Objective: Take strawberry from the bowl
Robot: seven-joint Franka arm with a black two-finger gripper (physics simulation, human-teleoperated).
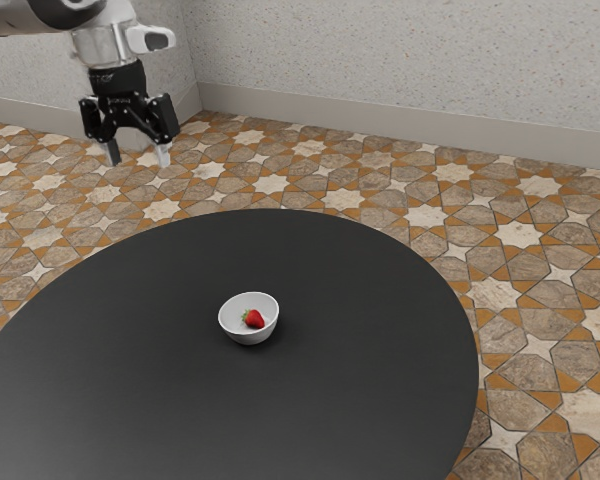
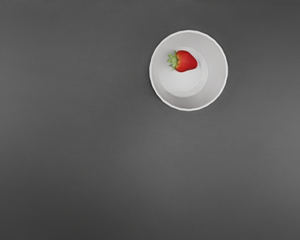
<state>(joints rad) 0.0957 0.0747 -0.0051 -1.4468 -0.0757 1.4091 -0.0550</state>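
We had our tool (image 1: 138,156) higher than the white bowl (image 2: 218,70) and well apart from it, toward the exterior view's left, its fingers (image 1: 163,157) spread wide with nothing between them. In the bowl we saw the red strawberry (image 2: 186,61), green leaves on, lying at the bottom. Around the bowl stretched our round black desk (image 1: 380,400).

Table (image 1: 120,390), one: round, black, smooth-topped, in front of me. Floor (image 1: 525,295): patterned, cream stars among brown polygons and orange pieces. Wall (image 1: 410,50): pale, speckled, with a corner towards the exterior view's left. Skirting board (image 1: 410,122): plain, light, along the wall's foot.
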